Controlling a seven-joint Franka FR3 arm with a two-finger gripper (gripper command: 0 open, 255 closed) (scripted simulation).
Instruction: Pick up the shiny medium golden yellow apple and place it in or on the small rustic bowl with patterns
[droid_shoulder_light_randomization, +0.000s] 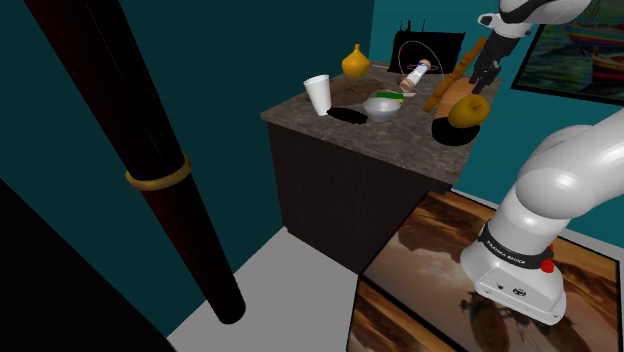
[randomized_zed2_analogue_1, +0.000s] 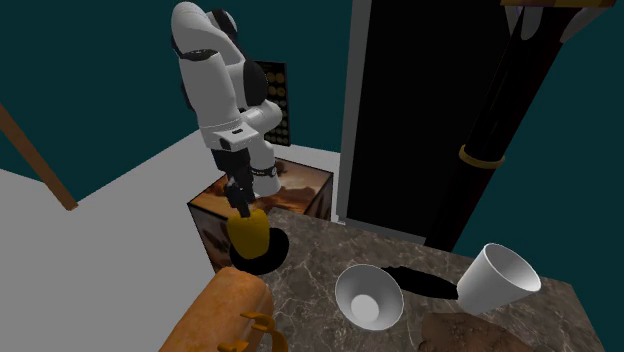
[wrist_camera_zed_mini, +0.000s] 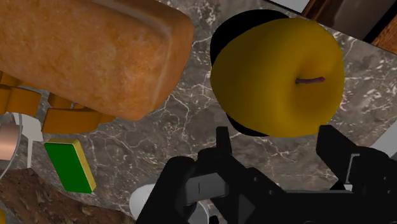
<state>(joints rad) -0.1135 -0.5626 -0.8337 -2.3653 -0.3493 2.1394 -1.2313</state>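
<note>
Teal walls back a dark, marble-veined table where a golden-yellow apple sits near the edge closest to the robot's stand, a round black plate under it. The white arm reaches down over the fruit. Its black fingers are spread wide, one to each side of the apple and just short of it, so the apple is not clasped. The apple's stem end faces the wrist camera. Just beside the apple lies a brown loaf of bread, with a green sponge with a yellow edge near the loaf's end. Farther along the table, well apart from the apple, a pale bowl stands open side up with a white cup near it. A yellow gourd-shaped vase stands at the table's far side. A dark pole with a gold ring crosses the foreground of the shoulder view.
</note>
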